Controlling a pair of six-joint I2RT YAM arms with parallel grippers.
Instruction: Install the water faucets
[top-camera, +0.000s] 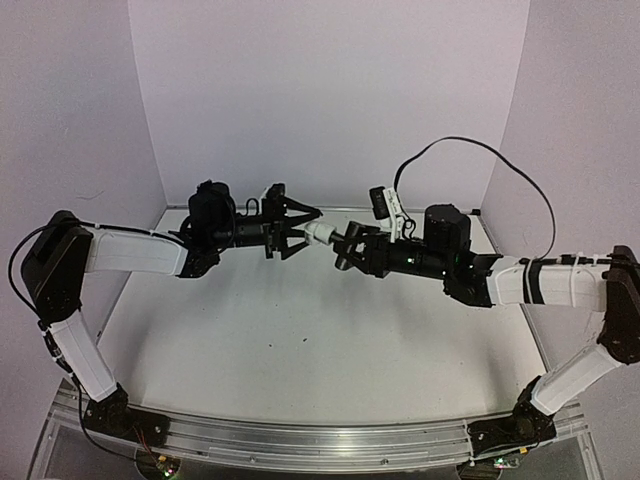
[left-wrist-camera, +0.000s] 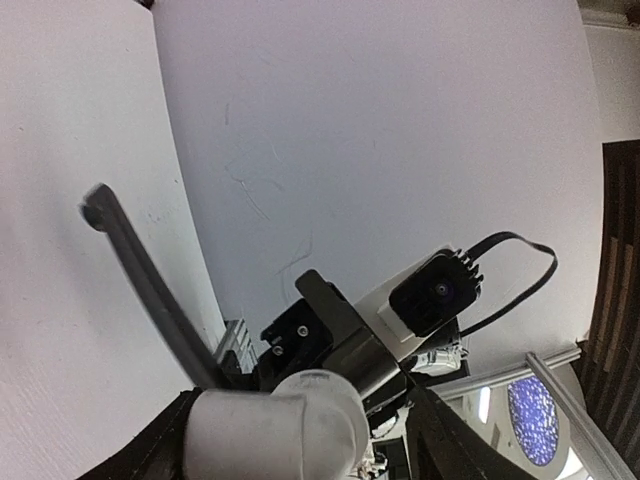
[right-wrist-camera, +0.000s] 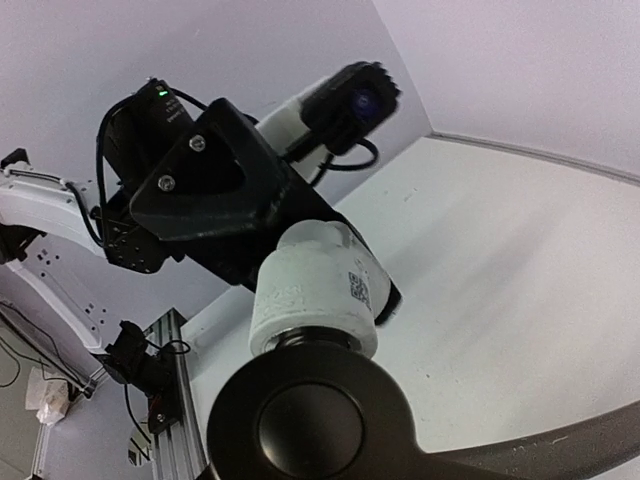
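The white plastic fitting (top-camera: 322, 233) hangs in mid-air above the table, between my two grippers. It is joined to the black metal faucet (right-wrist-camera: 330, 420), whose round body fills the bottom of the right wrist view. The fitting (right-wrist-camera: 315, 295) sits on the faucet's neck, and a thin black lever (left-wrist-camera: 150, 290) sticks out to the side. My left gripper (top-camera: 306, 232) stands open around the fitting (left-wrist-camera: 280, 425), with a gap on one side. My right gripper (top-camera: 347, 250) is shut on the black faucet; its fingertips are hidden.
The white table (top-camera: 320, 330) lies below both arms, with white walls behind and to the sides. The arm bases sit on the metal rail (top-camera: 300, 440) at the near edge. A black cable (top-camera: 480, 150) loops above the right arm.
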